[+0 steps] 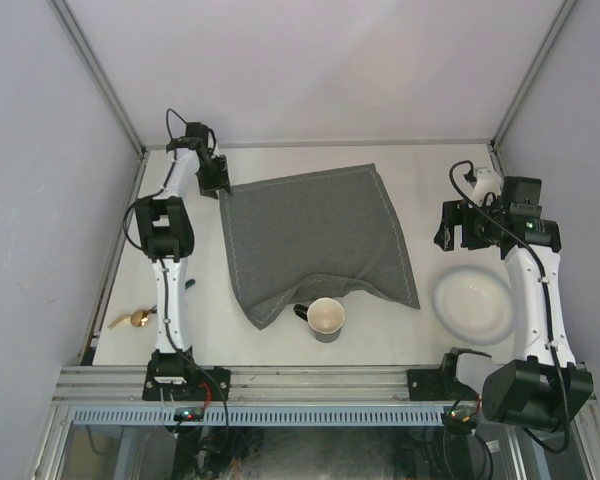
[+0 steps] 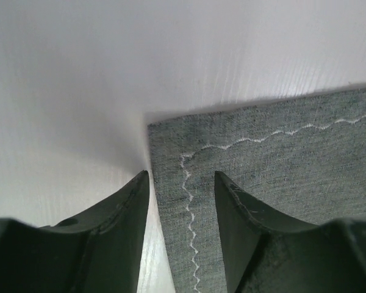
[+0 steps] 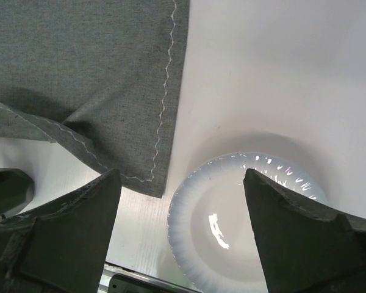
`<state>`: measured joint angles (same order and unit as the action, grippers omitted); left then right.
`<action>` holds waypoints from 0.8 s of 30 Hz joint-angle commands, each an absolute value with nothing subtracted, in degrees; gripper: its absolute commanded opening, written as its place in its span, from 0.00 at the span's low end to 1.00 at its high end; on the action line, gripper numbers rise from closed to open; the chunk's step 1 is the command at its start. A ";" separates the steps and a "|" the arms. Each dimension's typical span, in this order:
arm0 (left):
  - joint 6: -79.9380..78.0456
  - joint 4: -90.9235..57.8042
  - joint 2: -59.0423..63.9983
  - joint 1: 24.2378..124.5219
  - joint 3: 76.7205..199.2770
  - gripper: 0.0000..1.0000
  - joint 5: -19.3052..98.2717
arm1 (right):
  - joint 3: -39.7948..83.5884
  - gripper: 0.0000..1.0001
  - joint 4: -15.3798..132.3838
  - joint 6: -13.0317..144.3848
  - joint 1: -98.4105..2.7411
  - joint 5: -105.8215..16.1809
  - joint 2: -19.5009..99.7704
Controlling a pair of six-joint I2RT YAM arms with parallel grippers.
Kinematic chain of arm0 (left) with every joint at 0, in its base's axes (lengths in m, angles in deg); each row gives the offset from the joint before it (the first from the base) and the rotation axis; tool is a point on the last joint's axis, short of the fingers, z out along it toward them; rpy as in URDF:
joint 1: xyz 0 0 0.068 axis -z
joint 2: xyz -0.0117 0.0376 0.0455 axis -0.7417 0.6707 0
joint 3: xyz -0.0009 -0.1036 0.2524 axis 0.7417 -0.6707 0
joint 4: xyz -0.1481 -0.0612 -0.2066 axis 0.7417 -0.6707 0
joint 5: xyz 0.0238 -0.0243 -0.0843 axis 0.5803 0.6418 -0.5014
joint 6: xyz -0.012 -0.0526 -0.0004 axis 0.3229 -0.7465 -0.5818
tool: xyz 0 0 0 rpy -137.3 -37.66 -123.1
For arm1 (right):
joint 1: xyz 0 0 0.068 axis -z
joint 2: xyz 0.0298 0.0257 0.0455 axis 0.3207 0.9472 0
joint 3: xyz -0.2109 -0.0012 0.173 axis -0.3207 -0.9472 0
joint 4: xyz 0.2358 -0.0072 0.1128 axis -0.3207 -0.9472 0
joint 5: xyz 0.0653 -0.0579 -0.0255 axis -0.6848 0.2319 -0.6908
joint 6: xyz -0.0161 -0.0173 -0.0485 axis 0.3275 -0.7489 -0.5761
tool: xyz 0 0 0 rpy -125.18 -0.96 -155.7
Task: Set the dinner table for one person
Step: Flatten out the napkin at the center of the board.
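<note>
Two arms on this one, and the dinner table (image 1: 430, 170) is the big off-white top everything sits on, running out to the rails all round.

Going left to right: there's a small gold thing down by the near-left edge, probably a spoon (image 1: 135, 320), but it's too tiny in the top view to swear to. It lies just beside the left arm, so a careless swing back could flick it off the table.

The left claw (image 2: 180, 178) is low over the far-left corner of the grey mat (image 1: 320, 240), fingers spread with nothing pinched. The corner lies flat under the gap. If it lifts off at an angle, a finger could snag the cloth and drag that corner out of square.

The mat's near edge is the real problem. It's rumpled and folded over itself, and the cup (image 1: 326, 318) sits right up against that fold. Tug the cloth to flatten it and I reckon the cup tips or gets shoved along.

Right of the mat, only just clear of it, is the white plate (image 1: 475, 305). The right claw (image 3: 182, 177) hangs above it, spread wide and empty. That glossy rim looks slippery, so a shallow bite may let it slide out. Setting it on the bunched cloth would leave it rocking.
</note>
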<state>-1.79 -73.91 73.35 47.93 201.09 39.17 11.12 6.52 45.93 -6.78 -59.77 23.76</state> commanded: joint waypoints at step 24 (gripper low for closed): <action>2.79 -70.67 74.67 49.51 213.88 0.00 44.00 | 11.44 0.81 6.91 45.49 -6.23 -59.57 22.05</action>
<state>1.31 -74.15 74.55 49.73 205.97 43.10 11.12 6.37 45.96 -6.68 -59.77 22.91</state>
